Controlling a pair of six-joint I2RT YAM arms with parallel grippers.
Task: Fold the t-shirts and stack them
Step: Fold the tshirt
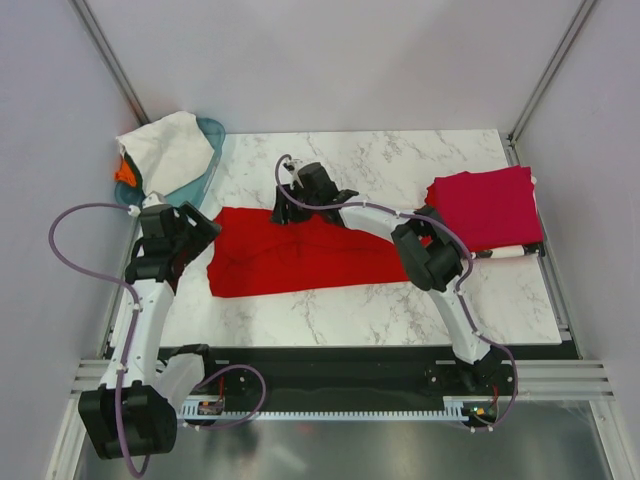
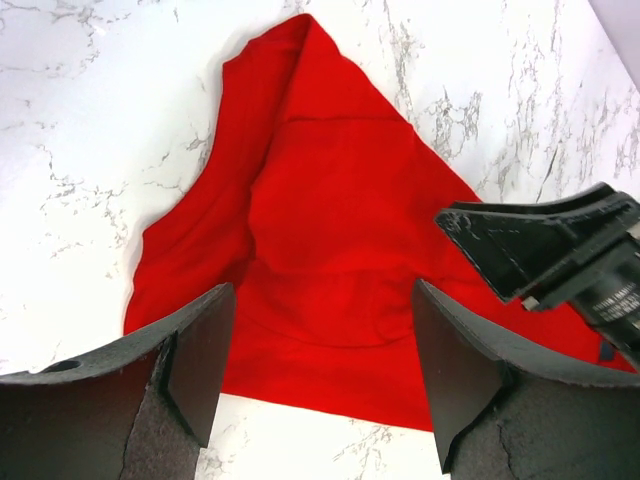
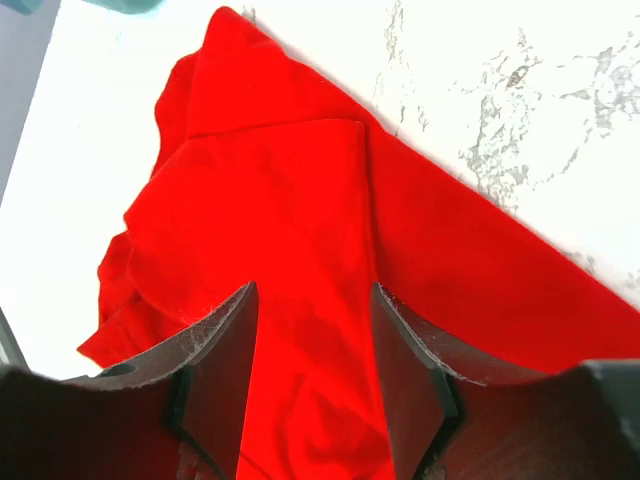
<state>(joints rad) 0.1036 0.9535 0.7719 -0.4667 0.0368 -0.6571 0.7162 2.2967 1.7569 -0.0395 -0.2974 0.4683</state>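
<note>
Since its turn has, I judge, not come, the white t-shirt (image 1: 165,148) lies heaped on the teal basket (image 1: 207,160) at ten o'clock. My left gripper (image 2: 318,345) hangs spread and empty over the red t-shirt (image 1: 300,258) at centre. The right gripper (image 3: 312,335), also spread, straddles its twelve o'clock edge, likely for a fold. The folded crimson t-shirt (image 1: 485,205) tops the stack at three o'clock. I count several shirts, two grippers and one basket.
</note>
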